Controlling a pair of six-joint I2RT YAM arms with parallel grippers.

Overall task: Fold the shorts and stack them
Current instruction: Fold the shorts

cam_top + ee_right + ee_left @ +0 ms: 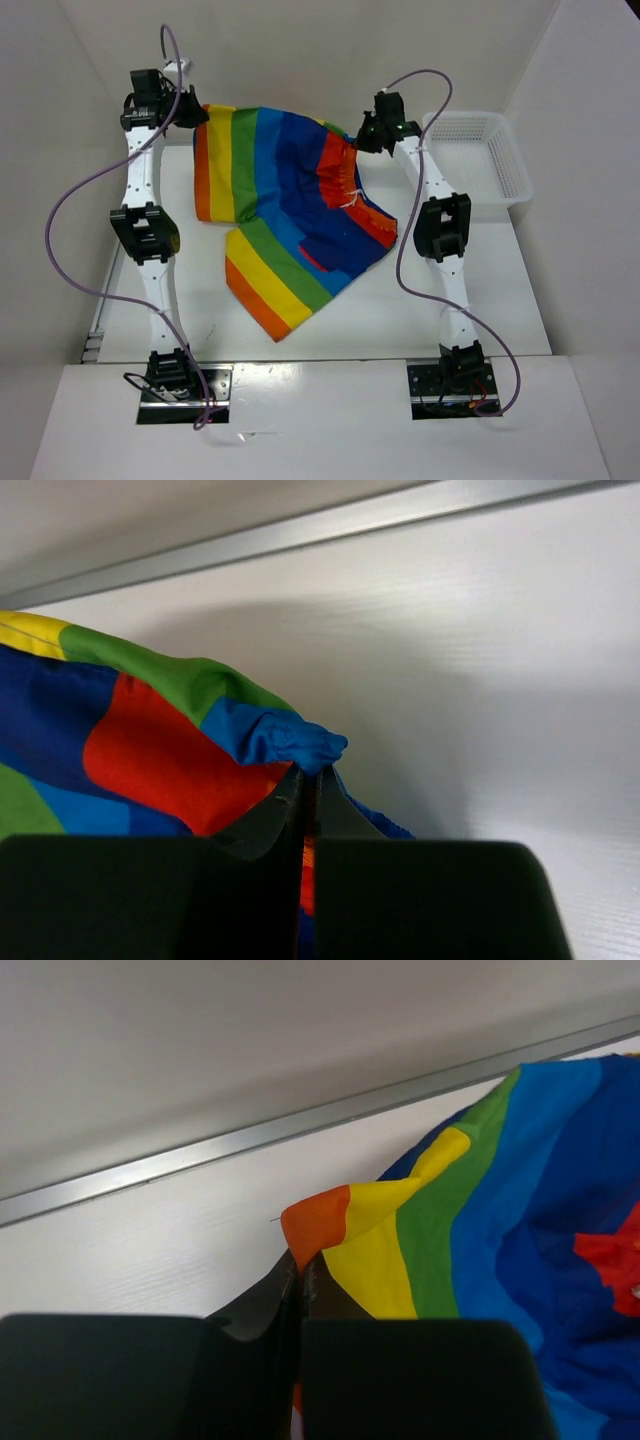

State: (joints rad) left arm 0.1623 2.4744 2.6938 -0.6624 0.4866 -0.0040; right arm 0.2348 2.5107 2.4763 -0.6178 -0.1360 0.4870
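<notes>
So, starting from our side of the table: the near strip of the surface is plain white, and the first thing we hit is one leg of the shorts, its striped hem pointing at the near edge, roughly centre. The rest spreads back across the middle toward the far edge, rumpled, with the red waistband and white drawstring bunched on the right side. Up by the far edge, the left gripper is pinched together on an orange corner of the cloth near the far left corner, and the right gripper is clamped on a blue-and-red bunch further right. The white mesh basket sits at the far right corner, apart from the shorts. Handling-wise, we reckon this stuff is light, floppy and maybe a bit slick, so it'll sag between any two pinch points. Corners, hems and the waistband look like the best spots to grab, since a pinch mid-panel would just tent it. The overhead view gives us the whole layout, but the fingertips are too small there to judge. The wrist views show each pair of jaws shut tight on a fold of fabric, though nothing of the other arm or the basket.
</notes>
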